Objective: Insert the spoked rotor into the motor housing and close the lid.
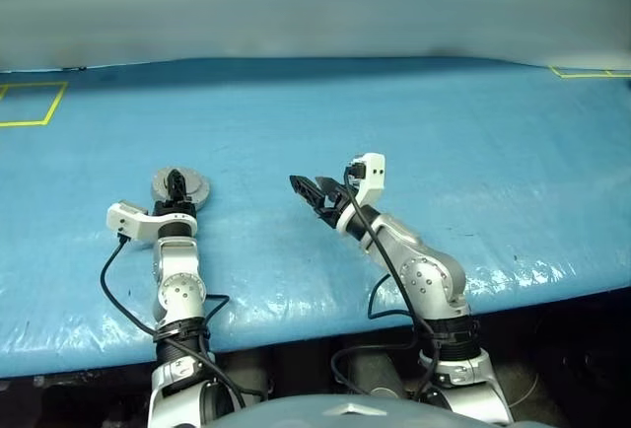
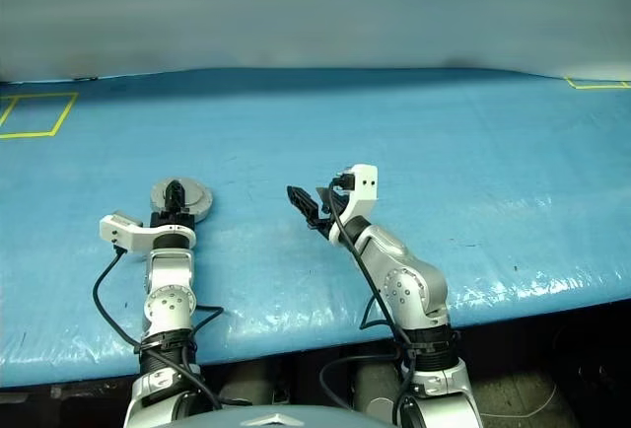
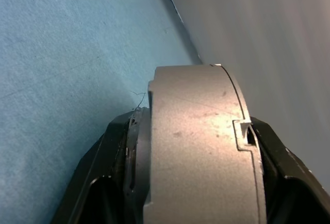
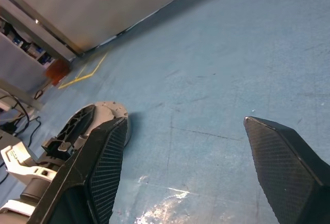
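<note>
Bare blue tabletop (image 1: 414, 132) lies open all around; the motor housing (image 1: 197, 184) alone stands at left.

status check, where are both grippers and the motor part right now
Left gripper shut on the round silver motor part, on the blue table. Right gripper open, empty, off to the side. Nothing in the way.

Silver arms, black hands (image 1: 317, 191), black cables

Blue table (image 1: 414, 132), yellow tape marks (image 1: 30, 105)
</note>
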Tool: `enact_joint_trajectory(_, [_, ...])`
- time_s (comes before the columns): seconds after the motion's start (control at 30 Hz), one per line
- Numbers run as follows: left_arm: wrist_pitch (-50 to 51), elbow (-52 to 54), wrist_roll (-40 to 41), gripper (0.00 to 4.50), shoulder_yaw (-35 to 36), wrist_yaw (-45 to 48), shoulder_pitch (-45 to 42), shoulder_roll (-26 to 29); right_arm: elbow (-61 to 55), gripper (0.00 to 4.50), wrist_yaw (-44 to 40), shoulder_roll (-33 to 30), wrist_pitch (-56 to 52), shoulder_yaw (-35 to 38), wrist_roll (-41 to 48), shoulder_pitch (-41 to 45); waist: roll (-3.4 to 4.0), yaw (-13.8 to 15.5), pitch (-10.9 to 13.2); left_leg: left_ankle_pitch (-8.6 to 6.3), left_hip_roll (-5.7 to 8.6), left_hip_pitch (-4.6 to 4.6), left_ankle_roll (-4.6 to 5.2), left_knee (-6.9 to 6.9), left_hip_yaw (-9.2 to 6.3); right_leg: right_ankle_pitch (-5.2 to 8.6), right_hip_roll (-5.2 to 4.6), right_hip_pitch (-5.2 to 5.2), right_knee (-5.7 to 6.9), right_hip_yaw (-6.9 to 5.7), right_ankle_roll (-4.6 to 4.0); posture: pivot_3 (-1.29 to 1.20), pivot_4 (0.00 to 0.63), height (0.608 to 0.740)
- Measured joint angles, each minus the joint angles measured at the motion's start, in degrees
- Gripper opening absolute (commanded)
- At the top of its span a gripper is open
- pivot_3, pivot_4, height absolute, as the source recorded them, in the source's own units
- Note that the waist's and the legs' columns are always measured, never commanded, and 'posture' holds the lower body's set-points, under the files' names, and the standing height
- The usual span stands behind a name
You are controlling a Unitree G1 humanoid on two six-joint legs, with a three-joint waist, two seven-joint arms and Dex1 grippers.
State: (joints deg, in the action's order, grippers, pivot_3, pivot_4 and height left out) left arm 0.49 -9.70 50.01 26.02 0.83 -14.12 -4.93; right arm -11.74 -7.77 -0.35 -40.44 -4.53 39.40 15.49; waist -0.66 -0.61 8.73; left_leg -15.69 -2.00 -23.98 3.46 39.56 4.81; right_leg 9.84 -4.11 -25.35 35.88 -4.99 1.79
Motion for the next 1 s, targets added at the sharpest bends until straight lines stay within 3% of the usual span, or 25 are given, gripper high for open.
enact_joint_trajectory(0.23, [-1.9, 0.8, -5.2, 4.48, -0.2, -2.2, 0.5, 0.1, 0.0, 3.84, -1.0, 0.4, 0.0, -0.7, -1.7, 0.0, 0.00, -0.1, 0.0, 0.00, -0.01, 0.10, 0.00, 0.00, 0.03, 0.01, 0.00, 0.08, 0.02, 0.02, -0.01, 0.00, 0.150, 0.740])
enact_joint_trajectory(0.5, [-3.7, 3.9, -7.3, 4.48, 1.1, -4.3, 4.0, 0.7, 0.6, 3.84, -2.3, 0.5, -0.2, -0.7, -3.0, 0.6, 0.01, -0.6, 0.0, 0.00, -0.08, 0.16, -0.01, -0.01, 0.08, 0.01, 0.03, 0.08, 0.06, 0.06, -0.04, 0.00, 0.150, 0.740])
enact_joint_trajectory(1.0, [-7.2, 11.9, -9.2, 4.48, 3.0, -0.2, 11.2, 3.7, 2.3, 3.84, -6.7, 0.4, -1.5, -1.2, -3.3, 3.6, 0.00, -0.1, 0.0, 0.00, -0.06, 0.13, -0.01, 0.00, 0.08, 0.03, 0.00, 0.05, 0.04, 0.05, -0.15, 0.00, 0.150, 0.740])
